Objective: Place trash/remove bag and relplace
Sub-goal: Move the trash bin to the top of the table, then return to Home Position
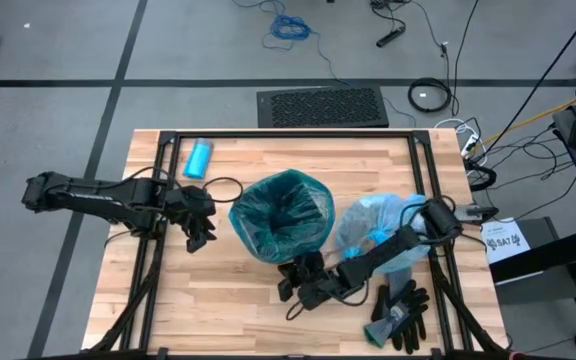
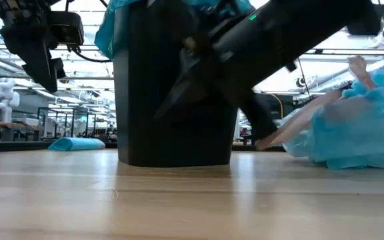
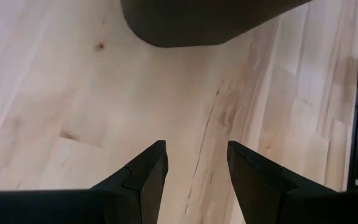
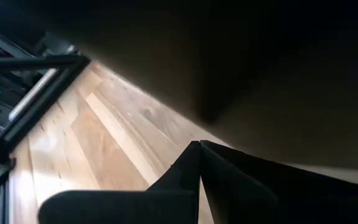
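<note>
Wooden table point(image 1: 228, 290) at centre of a grey-floored room, seen from above. A black bin point(image 1: 281, 222) lined with a teal bag point(image 1: 253, 225) is placed at table centre. At 3 o'clock of the bin, a small gap from it, the pale blue bag point(image 1: 368, 225) is seen lying crumpled on the table. The left gripper point(image 1: 200, 240) is held above bare wood at 9 o'clock of the bin, its fingers point(image 3: 145, 177) apart with nothing between them. The right gripper point(image 1: 293, 283) is placed at 6 o'clock of the bin, close against its wall, fingers point(image 4: 194, 171) pressed together, empty. Gloves point(image 1: 400, 315) are seen at 4 o'clock, a roll of blue bags at 10 o'clock.
</note>
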Tool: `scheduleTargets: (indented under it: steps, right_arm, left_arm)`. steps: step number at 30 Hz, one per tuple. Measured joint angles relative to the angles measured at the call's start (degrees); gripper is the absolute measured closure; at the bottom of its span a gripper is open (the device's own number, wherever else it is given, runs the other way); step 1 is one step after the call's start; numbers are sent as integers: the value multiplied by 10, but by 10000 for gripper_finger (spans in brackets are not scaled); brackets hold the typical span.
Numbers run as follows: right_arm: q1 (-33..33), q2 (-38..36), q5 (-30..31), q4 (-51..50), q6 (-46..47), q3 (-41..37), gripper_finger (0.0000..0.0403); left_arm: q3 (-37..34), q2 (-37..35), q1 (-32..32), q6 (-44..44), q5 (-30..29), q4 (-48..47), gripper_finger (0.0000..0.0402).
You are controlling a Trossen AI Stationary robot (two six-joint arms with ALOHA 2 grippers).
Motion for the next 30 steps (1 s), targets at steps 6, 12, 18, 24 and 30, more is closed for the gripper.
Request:
scheduleTargets:
  steps: [6, 12, 18, 24, 30]
  right_arm:
    - [-40, 30, -61, 101, -67, 0, 403]
    - [-82, 31, -72, 128, -114, 0, 403]
    - [-127, 31, -73, 142, -156, 0, 403]
    - [-173, 28, -80, 137, -152, 0, 403]
    - [-187, 14, -95, 125, -174, 0, 403]
  left_arm:
    - [0, 0, 0, 5, 2, -1, 230]
    - [0, 0, 0, 3, 2, -15, 230]
    - [0, -23, 0, -10, -16, -43, 230]
    - [0, -43, 0, -32, -31, -48, 230]
    - [0, -61, 0, -47, -48, -49, 230]
